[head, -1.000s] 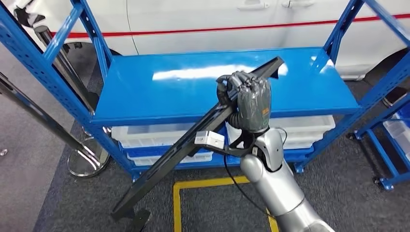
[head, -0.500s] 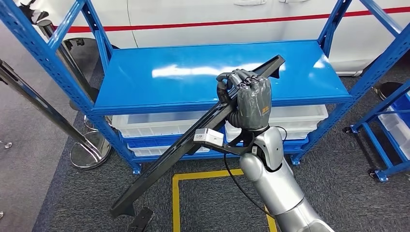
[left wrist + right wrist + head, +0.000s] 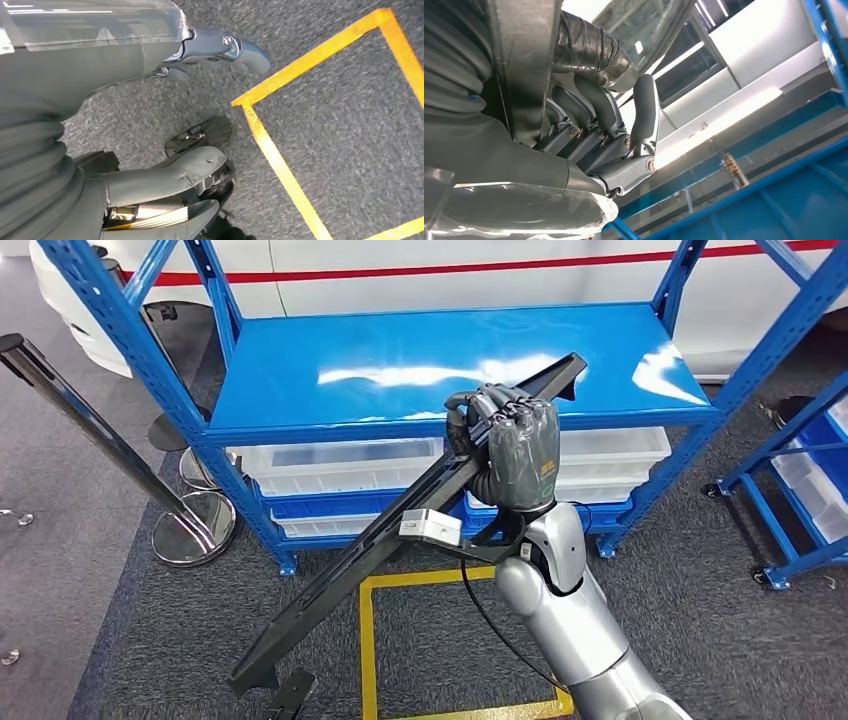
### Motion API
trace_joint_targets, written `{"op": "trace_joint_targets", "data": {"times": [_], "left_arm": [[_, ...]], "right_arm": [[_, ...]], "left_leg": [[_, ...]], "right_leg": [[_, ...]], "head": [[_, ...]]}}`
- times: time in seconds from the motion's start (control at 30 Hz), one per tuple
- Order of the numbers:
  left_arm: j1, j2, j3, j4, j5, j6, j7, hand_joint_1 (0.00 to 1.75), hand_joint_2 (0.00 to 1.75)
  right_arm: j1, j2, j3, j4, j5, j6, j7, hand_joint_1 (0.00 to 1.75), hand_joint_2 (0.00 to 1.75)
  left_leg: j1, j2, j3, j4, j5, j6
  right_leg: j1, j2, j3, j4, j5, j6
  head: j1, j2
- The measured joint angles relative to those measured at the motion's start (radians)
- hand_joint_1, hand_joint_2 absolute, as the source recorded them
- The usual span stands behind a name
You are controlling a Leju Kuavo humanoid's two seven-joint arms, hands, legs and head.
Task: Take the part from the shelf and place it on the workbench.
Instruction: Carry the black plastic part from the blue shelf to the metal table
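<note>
Part [image 3: 370, 555]: long dark bar, lying diagonal, near-left end low over floor, far-right tip over blue shelf [image 3: 330, 390].
Right hand [image 3: 515, 450]: gripping bar near far end, fingers wrapped round it.
Left hand [image 3: 165, 180]: hanging over floor, holding nothing, fingers apart.
Workbench: unseen.

No text, label or number is legible anywhere here.
</note>
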Motion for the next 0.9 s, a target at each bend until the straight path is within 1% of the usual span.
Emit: {"op": "trace_joint_targets", "data": {"times": [0.03, 0.07, 0.1, 0.13, 0.17, 0.23, 0.27, 0.3, 0.33, 0.37, 0.4, 0.43, 0.47, 0.5, 0.53, 0.57, 0.6, 0.63, 0.67, 0.7, 0.73, 0.77, 0.8, 0.83, 0.87, 0.9], "left_arm": [[0.000, 0.000, 0.000, 0.000, 0.000, 0.000, 0.000, 0.00, 1.75], [0.001, 0.000, 0.000, 0.000, 0.000, 0.000, 0.000, 0.00, 1.75], [0.001, 0.000, 0.000, 0.000, 0.000, 0.000, 0.000, 0.00, 1.75], [0.002, 0.000, 0.000, 0.000, 0.000, 0.000, 0.000, 0.00, 1.75], [0.002, 0.000, 0.000, 0.000, 0.000, 0.000, 0.001, 0.00, 1.75], [0.002, 0.000, 0.000, 0.000, 0.000, 0.000, 0.001, 0.00, 1.75], [0.002, 0.000, 0.000, 0.000, 0.000, 0.000, 0.001, 0.00, 1.75], [0.002, 0.000, 0.000, 0.000, 0.000, -0.001, 0.001, 0.00, 1.75], [0.002, 0.000, -0.001, 0.000, 0.000, -0.001, 0.001, 0.00, 1.75], [0.002, 0.000, -0.001, 0.000, 0.000, -0.001, 0.001, 0.00, 1.75], [0.000, 0.001, -0.002, 0.000, 0.000, -0.001, 0.001, 0.00, 1.75], [-0.002, 0.001, -0.002, 0.000, 0.000, -0.001, 0.001, 0.00, 1.75], [-0.004, 0.002, -0.003, 0.000, 0.000, -0.002, 0.001, 0.00, 1.75], [-0.006, 0.002, -0.003, 0.000, 0.000, -0.002, 0.002, 0.00, 1.75], [-0.007, 0.002, -0.003, 0.000, 0.000, -0.002, 0.002, 0.00, 1.75], [-0.007, 0.003, -0.004, 0.000, 0.000, -0.002, 0.002, 0.00, 1.75], [-0.008, 0.003, -0.004, 0.000, 0.000, -0.002, 0.003, 0.00, 1.75], [-0.009, 0.003, -0.005, 0.000, 0.000, -0.002, 0.003, 0.00, 1.75], [-0.010, 0.002, -0.006, 0.000, 0.000, -0.002, 0.004, 0.00, 1.75], [-0.011, 0.002, -0.006, 0.000, 0.000, -0.002, 0.004, 0.00, 1.75], [-0.012, 0.002, -0.007, 0.000, 0.000, -0.002, 0.004, 0.00, 1.75], [-0.012, 0.002, -0.007, 0.000, 0.000, -0.003, 0.005, 0.00, 1.75], [-0.011, 0.001, -0.007, 0.000, 0.000, -0.003, 0.005, 0.00, 1.75], [-0.011, 0.001, -0.007, 0.000, 0.000, -0.003, 0.005, 0.00, 1.75], [-0.011, 0.001, -0.007, 0.000, 0.000, -0.004, 0.005, 0.00, 1.75], [-0.011, 0.001, -0.007, 0.000, 0.000, -0.004, 0.005, 0.00, 1.75]], "right_arm": [[0.001, 0.000, 0.000, 0.000, 0.000, 0.000, 0.000, 1.75, 1.75], [0.000, 0.000, 0.000, 0.000, 0.000, 0.000, 0.000, 1.75, 1.75], [-0.001, 0.000, 0.001, 0.000, 0.000, 0.000, 0.000, 1.75, 1.75], [-0.002, 0.000, 0.001, 0.000, 0.000, 0.000, 0.000, 1.75, 1.75], [-0.002, 0.000, 0.002, 0.000, 0.000, 0.001, 0.000, 1.75, 1.75], [-0.002, 0.001, 0.002, 0.000, 0.001, 0.001, 0.000, 1.75, 1.75], [-0.002, 0.001, 0.002, 0.000, 0.001, 0.001, 0.000, 1.75, 1.75], [-0.002, 0.001, 0.002, 0.000, 0.001, 0.001, 0.000, 1.75, 1.75], [-0.001, 0.001, 0.002, 0.000, 0.001, 0.001, 0.000, 1.75, 1.75], [-0.001, 0.001, 0.002, 0.000, 0.001, 0.001, 0.000, 1.75, 1.75], [-0.001, 0.001, 0.002, 0.000, 0.001, 0.001, 0.000, 1.75, 1.75], [-0.001, 0.001, 0.002, -0.001, 0.001, 0.001, 0.000, 1.75, 1.75], [-0.001, 0.001, 0.002, -0.002, 0.001, 0.001, 0.000, 1.75, 1.75], [-0.001, 0.001, 0.002, -0.002, 0.001, 0.001, 0.000, 1.75, 1.75], [-0.001, 0.001, 0.003, -0.003, 0.001, 0.001, 0.000, 1.75, 1.75], [0.000, 0.001, 0.003, -0.002, 0.001, 0.001, 0.000, 1.75, 1.75], [-0.001, 0.001, 0.003, -0.002, 0.001, 0.001, 0.000, 1.75, 1.75], [-0.001, 0.001, 0.003, -0.002, 0.001, 0.001, 0.000, 1.75, 1.75], [-0.002, 0.001, 0.003, -0.003, 0.001, 0.001, 0.000, 1.75, 1.75], [-0.002, 0.001, 0.003, -0.003, 0.001, 0.001, 0.000, 1.75, 1.75], [-0.002, 0.000, 0.003, -0.002, 0.001, 0.001, 0.000, 1.75, 1.75], [-0.002, 0.000, 0.003, -0.002, 0.001, 0.001, 0.000, 1.75, 1.75], [-0.001, -0.001, 0.003, -0.002, 0.001, 0.001, 0.000, 1.75, 1.75], [-0.001, -0.002, 0.003, -0.002, 0.001, 0.001, 0.000, 1.75, 1.75], [-0.001, -0.003, 0.003, -0.002, 0.001, 0.001, 0.000, 1.75, 1.75], [-0.001, -0.003, 0.003, -0.002, 0.001, 0.001, 0.000, 1.75, 1.75]], "left_leg": [[-0.001, -0.001, -0.003, 0.000, 0.008, -0.006], [0.000, -0.001, -0.007, 0.000, 0.012, -0.011], [0.002, -0.002, -0.014, 0.004, 0.006, -0.017], [0.003, -0.003, -0.023, 0.022, -0.017, -0.022], [0.005, -0.003, -0.037, 0.058, -0.057, -0.027], [0.007, -0.003, -0.066, 0.175, -0.152, -0.035], [0.007, -0.003, -0.074, 0.232, -0.181, -0.036], [0.007, -0.003, -0.070, 0.265, -0.188, -0.035], [0.006, -0.004, -0.051, 0.267, -0.176, -0.032], [0.003, -0.004, -0.012, 0.230, -0.151, -0.024], [-0.001, -0.005, 0.037, 0.168, -0.129, -0.015], [-0.006, -0.007, 0.089, 0.096, -0.122, -0.004], [-0.012, -0.008, 0.132, 0.030, -0.123, 0.003], [-0.017, -0.009, 0.155, -0.011, -0.129, 0.009], [-0.020, -0.009, 0.165, -0.034, -0.131, 0.013], [-0.022, -0.009, 0.166, -0.047, -0.120, 0.017], [-0.021, -0.006, 0.166, -0.059, -0.105, 0.022], [-0.019, -0.004, 0.166, -0.071, -0.089, 0.027], [-0.015, -0.001, 0.163, -0.083, -0.075, 0.031], [-0.013, 0.001, 0.156, -0.087, -0.065, 0.032], [-0.013, 0.001, 0.144, -0.085, -0.058, 0.034], [-0.012, 0.002, 0.131, -0.079, -0.052, 0.032], [-0.010, 0.003, 0.117, -0.071, -0.048, 0.030], [-0.007, 0.004, 0.100, -0.060, -0.044, 0.026], [-0.003, 0.005, 0.083, -0.048, -0.041, 0.022], [0.002, 0.005, 0.064, -0.032, -0.039, 0.017]], "right_leg": [[0.003, 0.002, -0.003, 0.000, 0.008, -0.009], [0.002, 0.002, -0.010, -0.002, 0.015, -0.017], [0.001, 0.001, -0.017, -0.004, 0.024, -0.026], [0.001, -0.001, -0.026, -0.006, 0.034, -0.035], [0.000, -0.003, -0.035, -0.007, 0.044, -0.043], [0.003, -0.005, -0.058, -0.007, 0.063, -0.051], [0.005, -0.005, -0.071, -0.007, 0.072, -0.052], [0.007, -0.006, -0.085, -0.007, 0.082, -0.052], [0.009, -0.006, -0.098, -0.006, 0.091, -0.053], [0.011, -0.005, -0.109, -0.006, 0.100, -0.052], [0.011, -0.005, -0.117, -0.006, 0.108, -0.052], [0.012, -0.005, -0.123, -0.007, 0.115, -0.049], [0.010, -0.006, -0.127, -0.009, 0.122, -0.045], [0.007, -0.007, -0.128, -0.012, 0.131, -0.040], [0.004, -0.008, -0.129, -0.018, 0.140, -0.035], [0.000, -0.008, -0.129, -0.026, 0.149, -0.029], [-0.001, -0.007, -0.131, -0.030, 0.151, -0.026], [0.000, -0.006, -0.134, -0.026, 0.138, -0.023], [0.000, -0.005, -0.142, -0.001, 0.107, -0.019], [-0.001, -0.004, -0.156, 0.046, 0.062, -0.016], [-0.002, -0.004, -0.172, 0.106, 0.017, -0.011], [-0.005, -0.004, -0.186, 0.168, -0.016, -0.006], [-0.008, -0.005, -0.191, 0.212, -0.027, 0.000], [-0.012, -0.005, -0.182, 0.228, -0.018, 0.007], [-0.017, -0.006, -0.157, 0.212, 0.005, 0.014], [-0.022, -0.007, -0.120, 0.168, 0.024, 0.022]], "head": [[0.000, 0.000], [0.000, 0.000], [0.000, 0.000], [0.000, 0.000], [0.000, 0.000], [0.000, 0.000], [0.000, 0.000], [0.000, 0.000], [0.000, 0.000], [0.000, 0.000], [0.000, 0.000], [0.000, 0.000], [0.000, 0.000], [0.000, 0.000], [0.000, 0.000], [0.000, 0.000], [0.000, 0.000], [0.000, 0.000], [0.000, 0.000], [0.000, 0.000], [0.000, 0.000], [0.000, 0.000], [0.000, 0.000], [0.000, 0.000], [0.000, 0.000], [0.000, 0.000]]}}
